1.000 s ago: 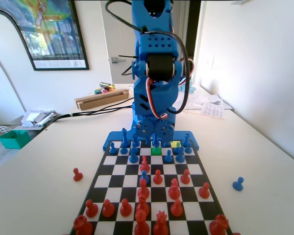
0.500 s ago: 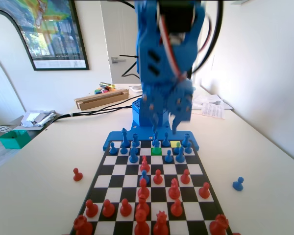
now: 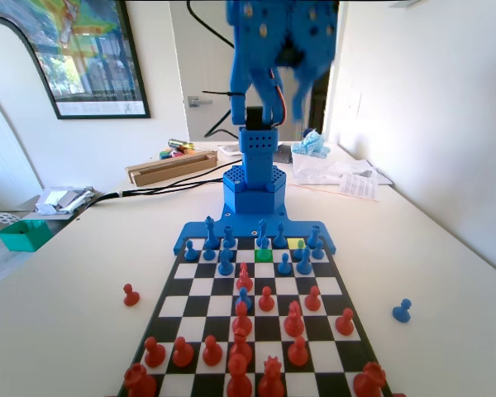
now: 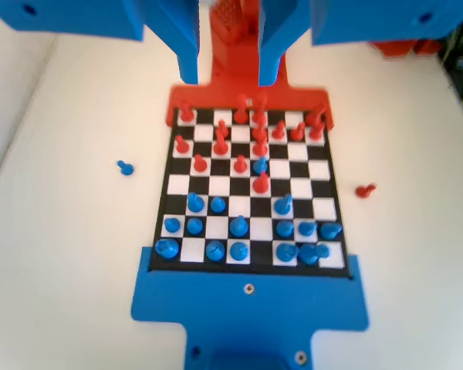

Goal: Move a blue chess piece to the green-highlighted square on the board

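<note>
My gripper (image 3: 291,76) is raised high above the far end of the board (image 3: 200,286), blurred in the fixed view. In the wrist view its jaws (image 4: 228,54) hang apart with nothing between them, open, looking down on the whole board (image 4: 316,170). The green-highlighted square (image 3: 264,256) lies in the second row from the blue arm, among the blue pieces, with a blue chess piece (image 3: 263,236) just behind it. Another blue piece (image 3: 245,299) stands among the red ones (image 4: 259,165). A yellow square (image 3: 296,243) lies right of the green one.
One blue pawn (image 3: 403,311) stands off the board on the table at the right of the fixed view (image 4: 124,167). A red pawn (image 3: 131,294) stands off the board at the left (image 4: 363,190). Red pieces crowd the near rows.
The arm has swung up from low over the blue back rows to high above the board. Nothing is carried, and the pieces stand as before.
</note>
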Robot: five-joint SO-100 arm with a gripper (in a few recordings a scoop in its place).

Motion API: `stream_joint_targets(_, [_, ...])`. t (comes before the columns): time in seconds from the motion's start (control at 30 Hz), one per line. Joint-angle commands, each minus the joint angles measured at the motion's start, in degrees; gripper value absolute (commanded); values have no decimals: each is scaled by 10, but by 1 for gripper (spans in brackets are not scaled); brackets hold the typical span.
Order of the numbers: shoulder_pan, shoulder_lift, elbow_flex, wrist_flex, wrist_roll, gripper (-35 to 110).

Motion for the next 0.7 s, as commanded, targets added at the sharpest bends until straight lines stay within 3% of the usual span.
stream_joint_targets(0.0, [-11, 100, -38, 49, -40, 10])
stream_joint_targets(0.27, [-15, 257, 47, 83, -119, 6])
stream_joint_targets(0.67, [-4, 394, 196, 16, -139, 2])
